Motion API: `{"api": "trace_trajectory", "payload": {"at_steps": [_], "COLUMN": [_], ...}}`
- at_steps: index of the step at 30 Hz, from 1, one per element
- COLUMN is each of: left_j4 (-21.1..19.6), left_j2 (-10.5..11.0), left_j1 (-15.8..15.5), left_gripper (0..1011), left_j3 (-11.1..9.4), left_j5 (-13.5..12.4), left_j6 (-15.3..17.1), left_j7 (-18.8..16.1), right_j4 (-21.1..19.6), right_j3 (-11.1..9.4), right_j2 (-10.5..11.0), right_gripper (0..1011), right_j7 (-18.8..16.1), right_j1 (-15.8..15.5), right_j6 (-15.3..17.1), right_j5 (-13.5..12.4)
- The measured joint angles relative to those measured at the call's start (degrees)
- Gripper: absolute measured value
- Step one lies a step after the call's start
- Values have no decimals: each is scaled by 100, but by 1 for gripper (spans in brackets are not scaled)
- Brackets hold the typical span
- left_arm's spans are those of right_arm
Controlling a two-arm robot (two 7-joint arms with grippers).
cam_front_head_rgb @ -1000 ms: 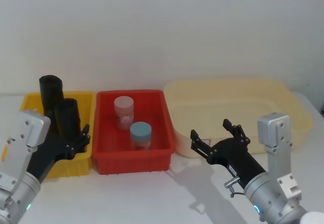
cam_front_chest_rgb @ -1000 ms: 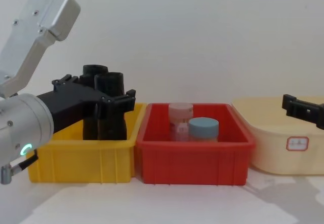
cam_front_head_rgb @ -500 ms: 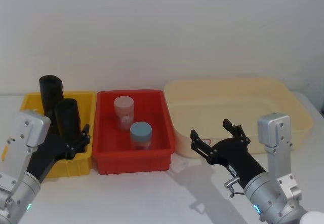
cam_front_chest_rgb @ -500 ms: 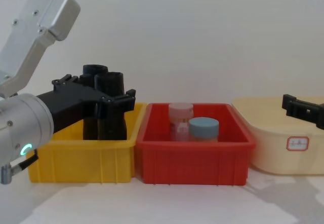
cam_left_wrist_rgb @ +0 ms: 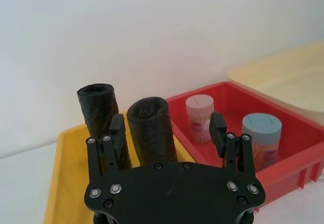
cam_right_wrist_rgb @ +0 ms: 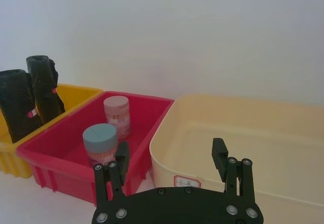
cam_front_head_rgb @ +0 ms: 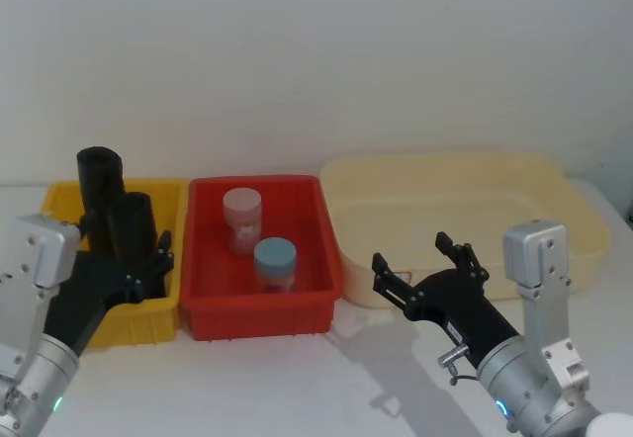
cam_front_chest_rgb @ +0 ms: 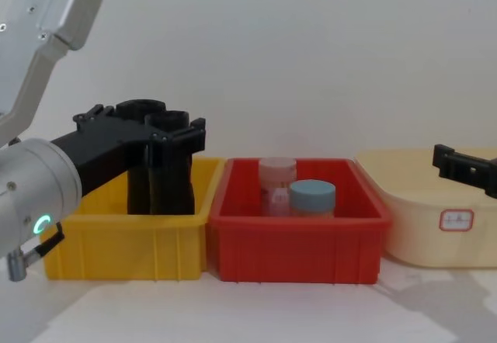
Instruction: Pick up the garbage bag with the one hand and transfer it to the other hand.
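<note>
Rolls of black crinkly plastic, two of them, stood upright in the yellow bin (cam_front_head_rgb: pixel 59 198) at the left end of the white surface (cam_front_head_rgb: pixel 297 388). We took the nearer one as the bag (cam_front_head_rgb: pixel 132 221). The farther roll (cam_front_head_rgb: pixel 99 175) stood just behind it and a little to the left.

The left gripper (cam_left_wrist_rgb: pixel 167 130) reached into that bin from the near side. Its fingers were open and set on either side of the bag. In the wrist view we saw one finger close against the plastic and a clear gap at the other. A green light (cam_front_chest_rgb: pixel 40 223) glowed on that arm's silver body.

Just beside the yellow bin sat the red bin (cam_front_head_rgb: pixel 262 315), holding a pink jar (cam_front_head_rgb: pixel 241 218) and, nearer to us, a blue-lidded jar (cam_front_head_rgb: pixel 274 262). Farther right lay a cream tub (cam_front_head_rgb: pixel 554 175).

The right gripper (cam_front_head_rgb: pixel 410 252) hung over the surface just before the tub's near wall, its fingers spread and empty.
</note>
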State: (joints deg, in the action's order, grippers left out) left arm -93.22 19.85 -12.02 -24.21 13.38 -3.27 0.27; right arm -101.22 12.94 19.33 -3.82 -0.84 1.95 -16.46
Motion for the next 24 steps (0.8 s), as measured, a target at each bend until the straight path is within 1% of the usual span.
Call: {"api": "trace_trajectory", "payload": {"at_steps": [9,18,24], "left_j4": [8,103,232], "left_j2": [-130,-214,-263], "left_j1": [87,109,62], "left_gripper": [1000,1000,1000], "left_j3": [117,210,257], "left_j5": [127,202,224], "left_j6": [-120,-102,-58], "left_j7": [-32,-37,-20], "right_j4": [0,0,0], "right_j3": [0,0,0], "right_j2": [0,0,0], "right_gripper": [1000,1000,1000], "right_j7": [0,0,0], "right_j1": [0,0,1], "right_j6": [0,0,0], "right_j5": [0,0,0]}}
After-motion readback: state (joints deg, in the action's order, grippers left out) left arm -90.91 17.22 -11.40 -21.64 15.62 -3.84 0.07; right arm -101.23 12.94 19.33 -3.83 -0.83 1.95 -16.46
